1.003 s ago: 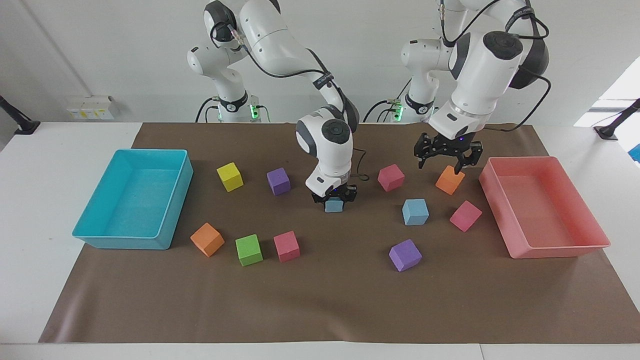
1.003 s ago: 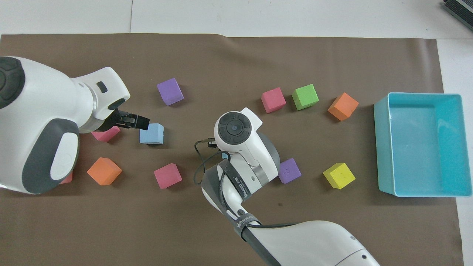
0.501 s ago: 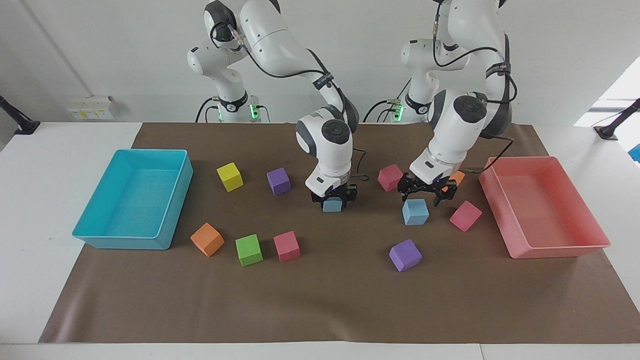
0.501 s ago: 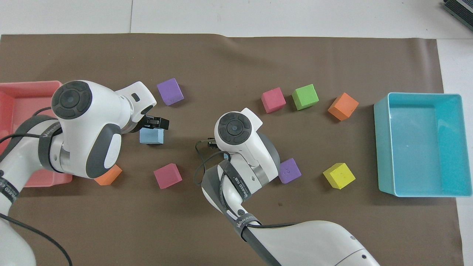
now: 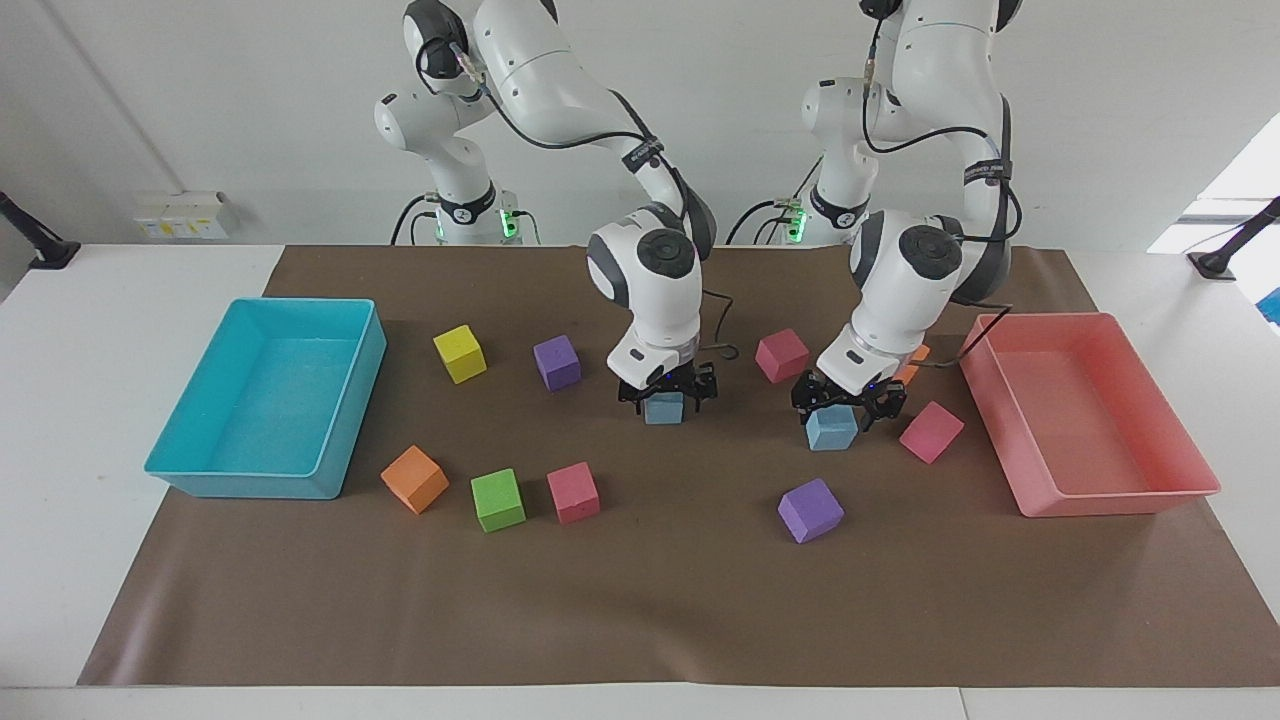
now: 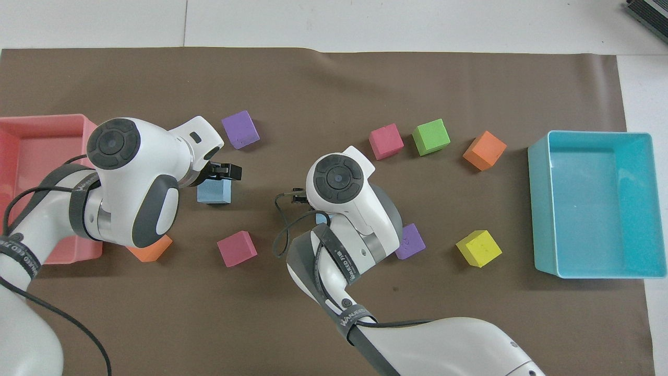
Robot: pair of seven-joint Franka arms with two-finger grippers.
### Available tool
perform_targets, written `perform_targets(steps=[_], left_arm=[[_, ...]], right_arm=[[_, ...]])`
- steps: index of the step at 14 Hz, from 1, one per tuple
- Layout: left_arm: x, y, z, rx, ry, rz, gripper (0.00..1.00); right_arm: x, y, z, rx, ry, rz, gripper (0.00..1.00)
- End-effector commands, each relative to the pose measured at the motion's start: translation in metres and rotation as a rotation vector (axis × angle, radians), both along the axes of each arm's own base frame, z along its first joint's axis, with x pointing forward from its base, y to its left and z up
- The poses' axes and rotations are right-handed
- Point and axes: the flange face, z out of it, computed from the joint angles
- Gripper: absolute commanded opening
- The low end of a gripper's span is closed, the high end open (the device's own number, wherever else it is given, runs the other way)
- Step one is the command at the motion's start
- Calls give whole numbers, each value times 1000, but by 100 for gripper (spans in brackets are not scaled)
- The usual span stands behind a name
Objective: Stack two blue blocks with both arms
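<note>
Two sky-blue blocks are on the brown mat. My right gripper [image 5: 664,398] is open low over one blue block [image 5: 663,410] near the mat's middle. In the overhead view the wrist hides this block except for a sliver [image 6: 322,216]. My left gripper [image 5: 845,410] is open and low over the other blue block [image 5: 832,432], with a finger on either side of its top. In the overhead view this block [image 6: 214,193] shows just under the left gripper [image 6: 222,175].
A turquoise tray [image 5: 240,488] stands at the right arm's end and a pink tray [image 5: 1110,500] at the left arm's end. Around the left gripper lie pink cubes [image 5: 931,432] [image 5: 781,355], an orange cube [image 5: 912,365] and a purple cube [image 5: 810,510]. Yellow, purple, orange, green and pink cubes lie toward the turquoise tray.
My left gripper moved slightly sideways over the second blue block and came down around its top. My right gripper opened fully and rose very slightly.
</note>
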Motion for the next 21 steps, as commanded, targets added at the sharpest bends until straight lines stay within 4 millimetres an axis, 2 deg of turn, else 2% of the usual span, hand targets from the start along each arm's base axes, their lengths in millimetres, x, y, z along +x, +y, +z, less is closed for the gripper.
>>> perform_targets(steps=[1, 4, 5, 7, 10, 11, 13, 15, 17, 19, 21], left_arm=[[-2, 4, -13, -3, 15, 34, 100], [-12, -2, -19, 1, 40, 77, 100], [-12, -2, -20, 1, 41, 77, 100], [-11, 2, -25, 2, 47, 83, 100], [-14, 5, -28, 6, 56, 86, 100], [-16, 4, -32, 9, 63, 86, 100], [-18, 6, -41, 10, 71, 91, 100], [-19, 7, -42, 12, 76, 88, 97], [-21, 2, -42, 18, 81, 75, 38], [-20, 1, -41, 20, 76, 69, 1], [-17, 3, -38, 18, 72, 72, 0]], right_arm=[[-3, -4, 22, 32, -10, -28, 100], [-2, -18, 42, 30, 3, -33, 100], [-2, -24, 54, 34, 3, -30, 100], [1, -46, 81, 51, -20, 11, 100], [4, -67, 106, 76, -43, 51, 100], [1, -73, 109, 130, -17, 63, 100], [3, -98, 110, 241, 10, 117, 100], [4, -115, 99, 336, 23, 154, 100], [11, -147, 90, 341, 7, 176, 100], [14, -168, 77, 382, -1, 172, 100], [15, -178, 56, 429, 0, 172, 100]])
